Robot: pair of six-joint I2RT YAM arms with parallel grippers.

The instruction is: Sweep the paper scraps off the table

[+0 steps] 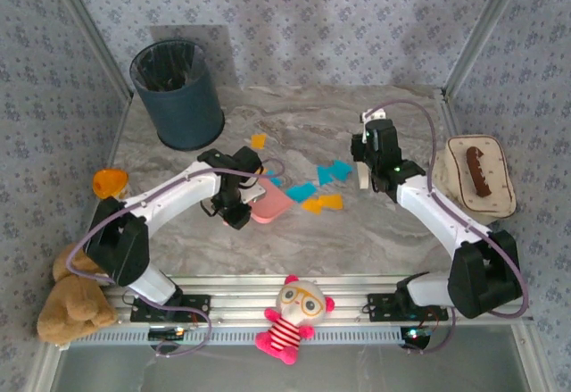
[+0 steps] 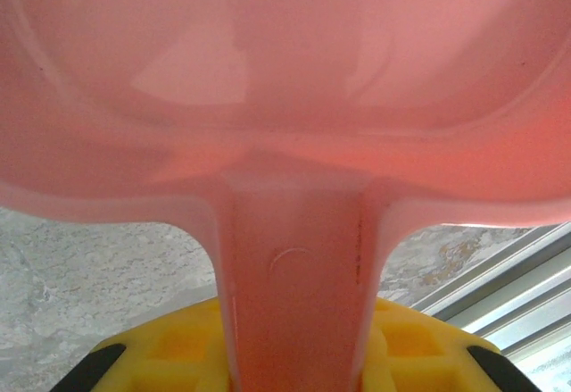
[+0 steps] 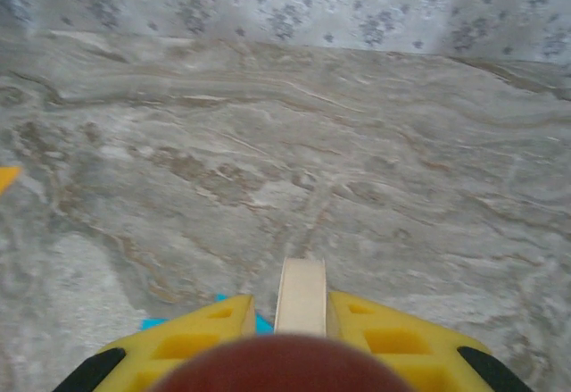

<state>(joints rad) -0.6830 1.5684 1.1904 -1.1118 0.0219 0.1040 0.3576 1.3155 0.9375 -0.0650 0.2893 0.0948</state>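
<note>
**Gripping tight on both sides**

The left gripper [image 2: 294, 356] is clamped on the flat handle of a pink plastic dustpan [image 2: 285, 97], whose pan juts ahead of its yellow fingers [image 2: 169, 349]. The right gripper [image 3: 302, 325] is closed on a cream, flat, stick-like handle [image 3: 302, 292]. Between the two grippers, on the grey-white marble-patterned table [image 1: 357, 240], lie the small flat orange and cyan paper scraps [image 1: 321, 202]. One cyan bit shows just under the right fingers, and one orange bit lies beyond the left gripper. Farther beyond the left gripper stands a dark blue round bin [image 1: 178, 97]. Outside the right gripper sits a cream oval tray [image 1: 498, 155].
</note>
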